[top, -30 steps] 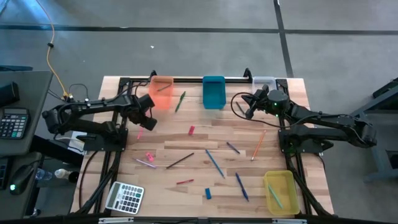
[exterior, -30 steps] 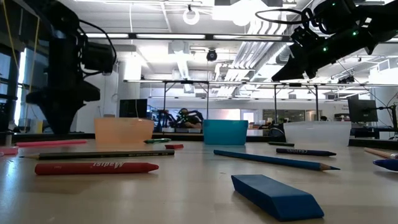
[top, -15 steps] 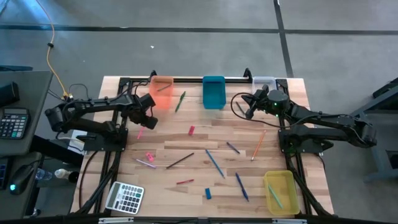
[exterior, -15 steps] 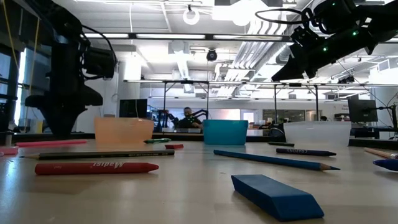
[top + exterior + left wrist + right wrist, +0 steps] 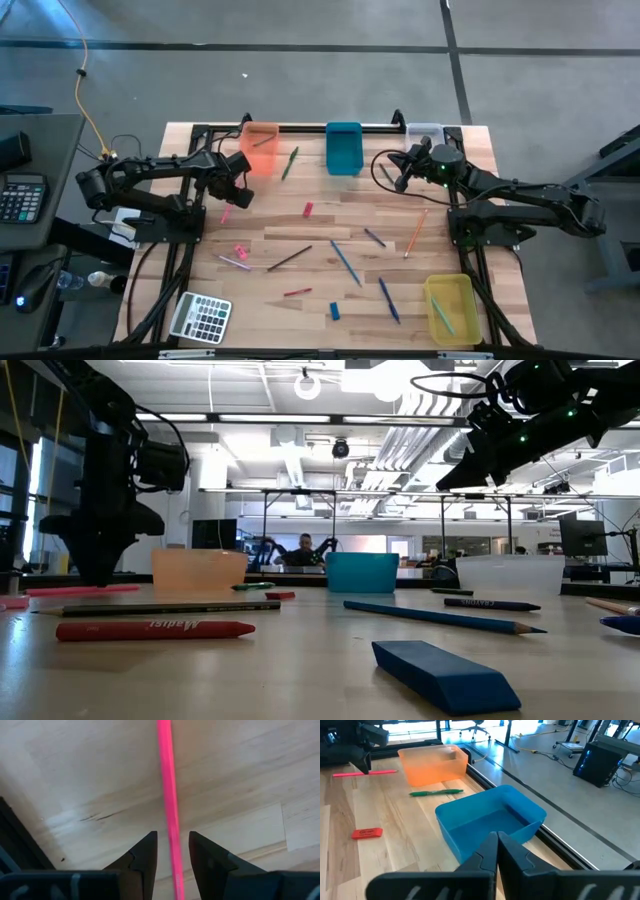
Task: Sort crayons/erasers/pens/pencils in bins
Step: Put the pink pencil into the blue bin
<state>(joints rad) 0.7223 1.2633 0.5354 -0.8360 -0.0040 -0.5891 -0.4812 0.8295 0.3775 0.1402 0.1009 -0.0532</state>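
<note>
Four small plastic bins are seen from the high view: a translucent orange bin [image 5: 260,147], a teal bin [image 5: 343,147] and a clear whitish bin [image 5: 423,130] along the far edge of the pale wooden table [image 5: 330,225], and a yellow bin [image 5: 451,308] at the near right corner. Thin sticks and chunky erasers are scattered between them, seemingly still to be sorted, and a grey calculator [image 5: 201,317] lies at the near left corner. The left tool [image 5: 229,192] is held low over a thin pink pencil [image 5: 225,211] just beside the orange bin. The right tool [image 5: 402,172] is parked near the whitish bin.

From the low view, the left tool [image 5: 93,555] is seen hanging down to the table, its tip at the pink pencil [image 5: 82,590] lying flat in front of the orange bin [image 5: 198,571]. A blue wedge-shaped eraser [image 5: 445,675] lies in the foreground.

In the left wrist view, the pink pencil [image 5: 169,805] is seen running between the two dark fingers [image 5: 145,857], which stand apart with a gap on either side; the pencil is straddled but not yet pinched. This placement appears chosen for a grasp across the shaft.

In the right wrist view, the right tool [image 5: 496,847] is clenched on nothing, pointed toward the teal bin [image 5: 490,820].
</note>
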